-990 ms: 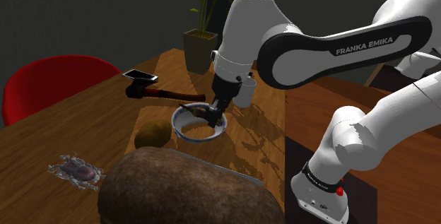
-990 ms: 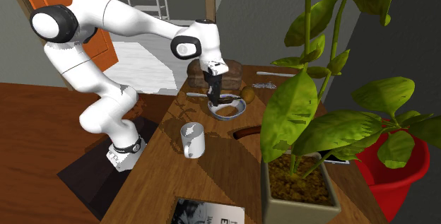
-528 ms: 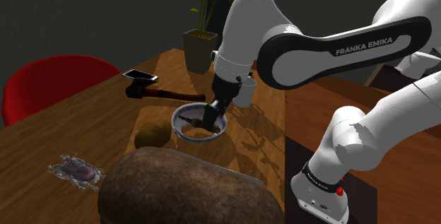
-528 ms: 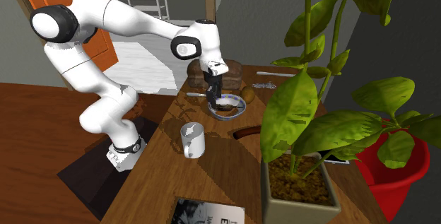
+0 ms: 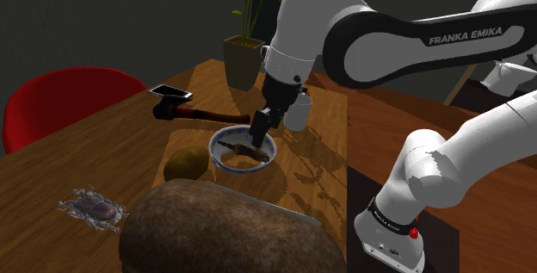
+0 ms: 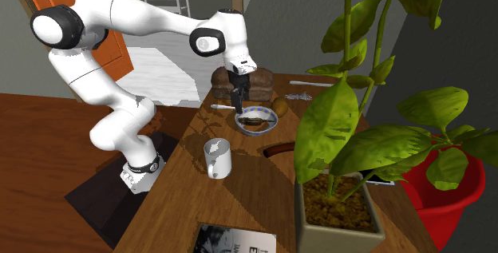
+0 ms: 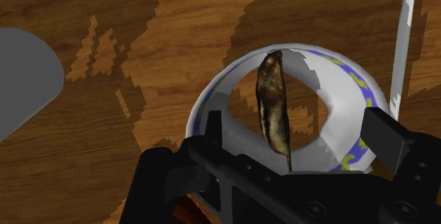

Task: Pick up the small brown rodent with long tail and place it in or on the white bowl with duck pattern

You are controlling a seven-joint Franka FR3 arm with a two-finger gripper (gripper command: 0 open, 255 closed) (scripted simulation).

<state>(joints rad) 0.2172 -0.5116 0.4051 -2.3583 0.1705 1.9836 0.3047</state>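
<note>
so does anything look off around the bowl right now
Nothing spilled or tipped: the rodent lies inside the bowl. One oddity: in the wrist view the bowl's middle shows wood grain like the table, as if it had no bottom.

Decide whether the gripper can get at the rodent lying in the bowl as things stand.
Probably yes: the open gripper hangs right above the bowl, the rodent lies uncovered inside, nothing between them.
</note>
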